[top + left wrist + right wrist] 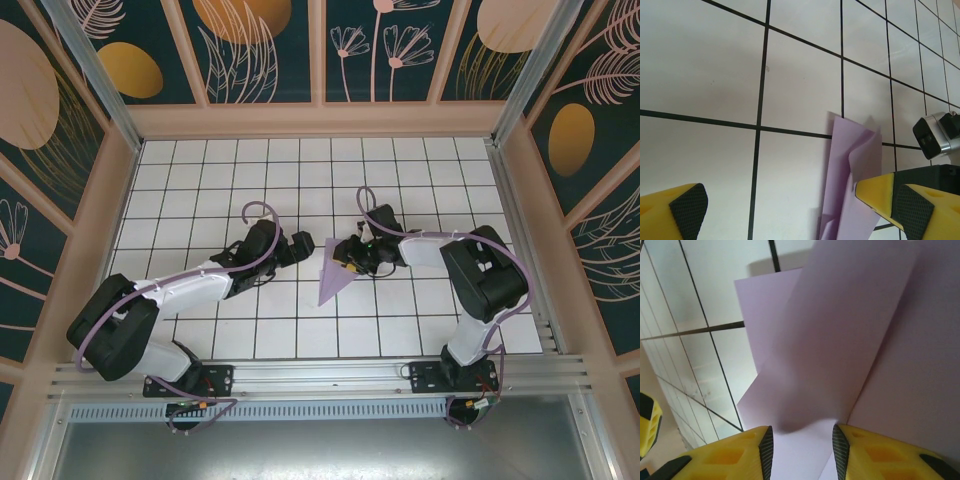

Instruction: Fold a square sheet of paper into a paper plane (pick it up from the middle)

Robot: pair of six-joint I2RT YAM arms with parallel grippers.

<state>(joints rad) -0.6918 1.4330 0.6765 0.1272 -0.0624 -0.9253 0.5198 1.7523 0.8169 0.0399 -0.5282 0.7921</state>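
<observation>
The square sheet of paper (331, 276) is lavender and folded into a narrow pointed shape, its tip towards the near edge of the white tiled table (200, 170). My right gripper (347, 260) is at its right side. In the right wrist view, the paper (840, 330) lies beneath the right gripper's (801, 450) two parted pads, not gripped. My left gripper (304, 246) stands wide open just left of the paper's far end. In the left wrist view the folded paper (847, 185) lies by the left gripper's (780, 202) right finger (880, 192).
The table is ringed by low wooden walls (320, 120) with patterned panels. The right wrist camera housing (935, 135) shows close to my left gripper's right side. Bare tiles (700, 65) lie ahead of and to the left of the left gripper.
</observation>
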